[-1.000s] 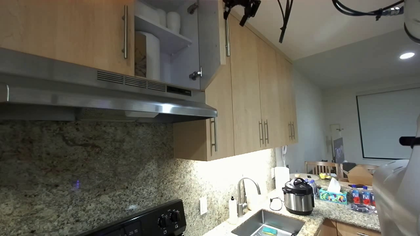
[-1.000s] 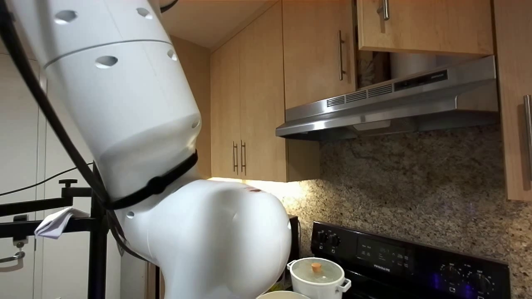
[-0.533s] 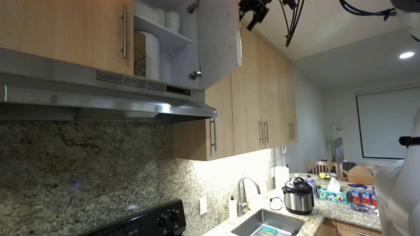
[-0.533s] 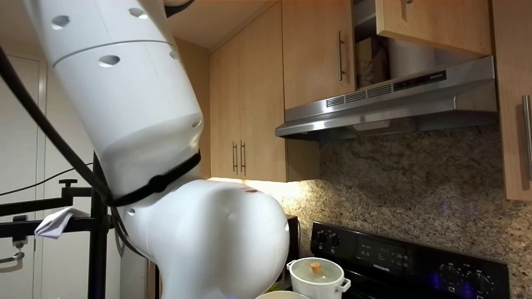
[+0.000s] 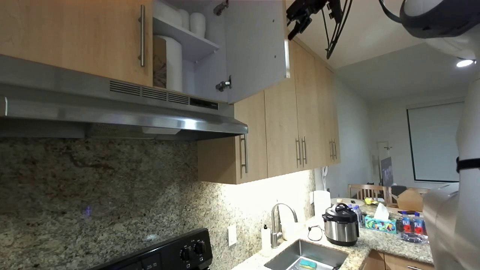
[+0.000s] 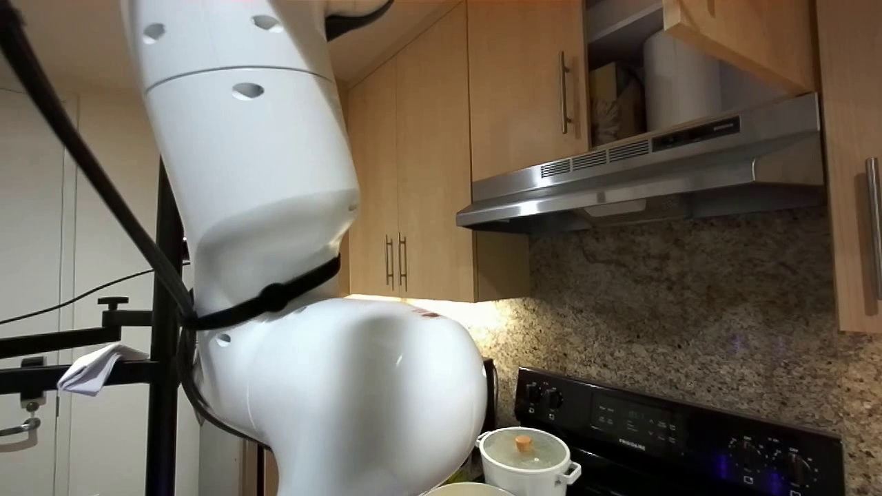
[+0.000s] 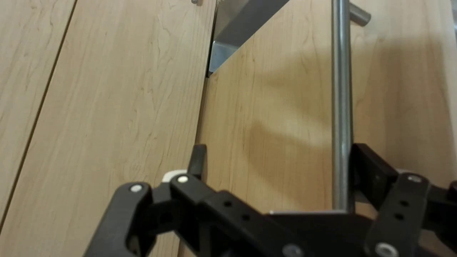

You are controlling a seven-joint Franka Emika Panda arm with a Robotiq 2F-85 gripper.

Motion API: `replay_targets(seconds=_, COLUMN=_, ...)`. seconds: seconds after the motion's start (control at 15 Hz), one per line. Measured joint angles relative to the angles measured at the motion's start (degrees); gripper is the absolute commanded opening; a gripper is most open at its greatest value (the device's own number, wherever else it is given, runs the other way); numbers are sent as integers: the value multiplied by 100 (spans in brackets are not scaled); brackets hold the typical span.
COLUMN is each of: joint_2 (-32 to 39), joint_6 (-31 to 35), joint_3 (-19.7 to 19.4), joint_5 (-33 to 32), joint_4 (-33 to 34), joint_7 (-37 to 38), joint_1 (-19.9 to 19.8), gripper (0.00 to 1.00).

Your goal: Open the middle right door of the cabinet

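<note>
The door [image 5: 257,52] is found swung well out from the cabinet [image 5: 212,69]; opening is judged largely done, with perhaps some further swing and withdrawal left. The pincer [image 7: 278,157] is spread wide; the handle [image 7: 342,107] is placed between its fingers [image 7: 373,175], seemingly against the right one, the door's face lying beyond.
</note>
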Motion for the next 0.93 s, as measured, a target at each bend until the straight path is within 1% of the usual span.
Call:
replay_targets(seconds=0.27, joint_2=264, joint_6=-270, joint_3=-1027, joint_5=687, joint_4=312, joint_7=-398, joint_1=560, gripper=100)
replay_targets(seconds=0.47, joint_2=365, joint_6=-381, joint_3=-1613, joint_5=1060, joint_4=401, joint_7=-589, joint_1=996, gripper=100)
replay_targets(seconds=0.73, joint_2=422, joint_6=-516, joint_3=-2154, joint_5=1313, joint_4=470, joint_7=-642, joint_1=1535, gripper=100)
replay_targets(seconds=0.93, joint_2=427, joint_6=-540, joint_3=-2421, joint_5=1331, joint_4=536, joint_7=-642, joint_1=1787, gripper=100)
